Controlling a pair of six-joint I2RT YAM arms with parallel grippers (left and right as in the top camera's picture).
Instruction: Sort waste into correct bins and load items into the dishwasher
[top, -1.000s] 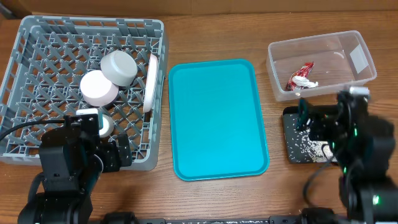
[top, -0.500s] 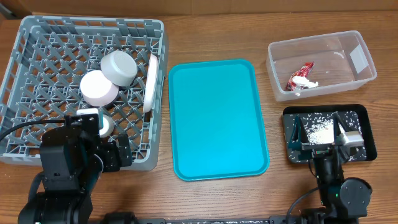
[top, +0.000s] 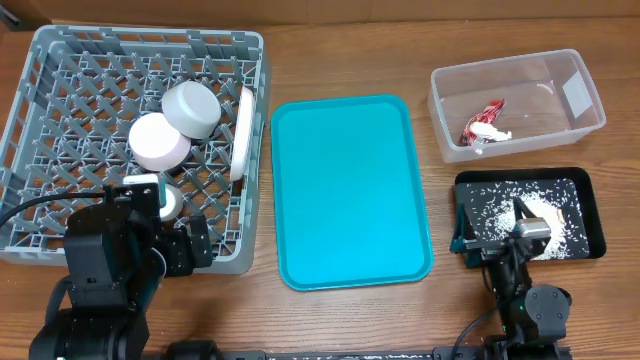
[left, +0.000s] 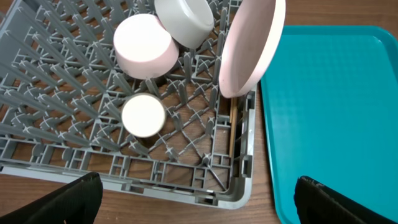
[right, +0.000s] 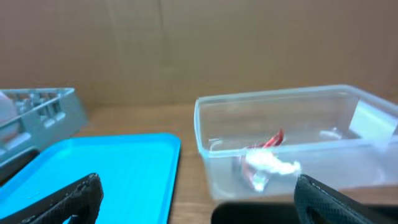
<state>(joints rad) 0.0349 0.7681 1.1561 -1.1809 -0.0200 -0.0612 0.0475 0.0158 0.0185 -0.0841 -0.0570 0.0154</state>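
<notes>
We see the left gripper (left: 199, 202) with its fingers (left: 68, 199) spread wide and nothing between them. It hangs over the 6 o'clock edge of the grey dish rack (top: 150, 35), which takes the 9 o'clock side of the table (top: 330, 50).

Inside the rack, the grey bowl (top: 190, 108) and the pale pink bowl (top: 159, 141) touch each other near the middle, the pink one at 7 o'clock from the grey one. The small white cup (top: 168, 202) sits at 6 o'clock from the pink bowl, a little apart. The white plate (top: 242, 132) stands on its edge at the rack's 3 o'clock wall. The chopsticks (left: 233, 130) lie along the same wall, just under the plate.

The teal tray (top: 350, 190) lies at the centre of the table.

The clear tub (top: 560, 60) is at 2 o'clock and holds the red-and-white wrapper (top: 484, 124). The black tray (top: 596, 235) is at 4 o'clock, with the rice grains (top: 495, 200) scattered in it.

The right gripper (right: 199, 202) is over the 9 o'clock half of this tray, its fingers (right: 62, 202) also spread wide and holding nothing.
</notes>
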